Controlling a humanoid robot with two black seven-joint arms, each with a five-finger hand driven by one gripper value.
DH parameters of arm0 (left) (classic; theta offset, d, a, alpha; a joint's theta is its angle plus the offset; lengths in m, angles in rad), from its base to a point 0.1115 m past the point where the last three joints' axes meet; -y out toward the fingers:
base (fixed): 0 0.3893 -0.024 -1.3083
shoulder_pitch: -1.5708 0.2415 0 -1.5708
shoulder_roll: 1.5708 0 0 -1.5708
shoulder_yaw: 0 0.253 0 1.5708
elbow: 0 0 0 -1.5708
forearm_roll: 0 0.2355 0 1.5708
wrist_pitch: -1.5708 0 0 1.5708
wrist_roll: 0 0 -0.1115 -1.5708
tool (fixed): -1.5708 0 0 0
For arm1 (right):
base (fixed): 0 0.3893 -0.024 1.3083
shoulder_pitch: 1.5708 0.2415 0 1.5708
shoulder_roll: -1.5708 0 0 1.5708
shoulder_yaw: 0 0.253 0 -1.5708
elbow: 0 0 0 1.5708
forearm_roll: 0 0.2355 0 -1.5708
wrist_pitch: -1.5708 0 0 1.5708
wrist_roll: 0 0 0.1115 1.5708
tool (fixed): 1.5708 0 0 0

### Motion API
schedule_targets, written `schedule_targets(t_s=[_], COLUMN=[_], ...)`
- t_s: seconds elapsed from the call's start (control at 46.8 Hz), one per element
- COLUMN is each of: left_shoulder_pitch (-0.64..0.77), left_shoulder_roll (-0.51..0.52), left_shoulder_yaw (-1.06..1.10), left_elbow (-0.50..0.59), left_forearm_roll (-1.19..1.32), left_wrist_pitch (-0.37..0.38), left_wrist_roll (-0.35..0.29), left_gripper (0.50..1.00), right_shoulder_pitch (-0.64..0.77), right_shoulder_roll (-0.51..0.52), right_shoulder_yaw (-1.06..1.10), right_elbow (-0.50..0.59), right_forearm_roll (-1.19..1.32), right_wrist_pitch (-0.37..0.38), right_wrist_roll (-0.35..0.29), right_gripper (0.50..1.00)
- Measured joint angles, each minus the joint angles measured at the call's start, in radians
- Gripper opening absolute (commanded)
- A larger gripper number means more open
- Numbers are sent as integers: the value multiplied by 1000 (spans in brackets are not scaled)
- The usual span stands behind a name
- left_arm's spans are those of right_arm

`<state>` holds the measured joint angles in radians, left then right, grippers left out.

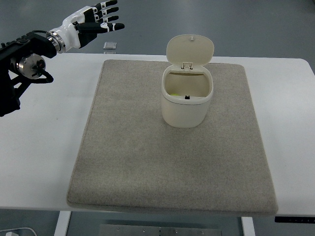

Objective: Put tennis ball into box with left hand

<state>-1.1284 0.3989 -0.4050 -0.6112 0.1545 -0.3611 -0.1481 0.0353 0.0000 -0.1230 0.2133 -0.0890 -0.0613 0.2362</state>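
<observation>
A cream box [187, 101] with its hinged lid [190, 49] flipped up stands on the grey mat [147, 162], right of centre and toward the back. Inside it, only a sliver of yellow-green shows low at the left, likely the tennis ball [175, 93]; most of it is hidden by the wall. My left hand [101, 18] is raised at the top left, beyond the table's far edge, well away from the box. Its fingers [109, 26] are stretched out and hold nothing. The right arm does not show.
The mat lies on a white table [39, 147] whose front edge runs along the bottom. A small grey square object [110, 45] lies on the floor just past the table's far edge, below my hand.
</observation>
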Motion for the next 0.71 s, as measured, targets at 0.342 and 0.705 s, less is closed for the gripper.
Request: schedule_targets(t_s=[0.342, 0.705], left_shoulder_pitch=[102, 215], left_shoulder_roll=[0, 5], left_shoulder_yaw=[-72, -182], left_elbow=[53, 54], left_forearm_roll=[-253, -320], left_wrist_pitch=[-147, -236], left_wrist_roll=[2, 7], left_gripper=[994, 994], right_shoulder_pitch=[0, 0], right_shoulder_roll=[0, 0], right_shoulder_yaw=[0, 1], right_elbow=[0, 1], right_forearm_roll=[0, 0], right_wrist_pitch=[0, 4], right_wrist_roll=[0, 0], right_gripper=[938, 938])
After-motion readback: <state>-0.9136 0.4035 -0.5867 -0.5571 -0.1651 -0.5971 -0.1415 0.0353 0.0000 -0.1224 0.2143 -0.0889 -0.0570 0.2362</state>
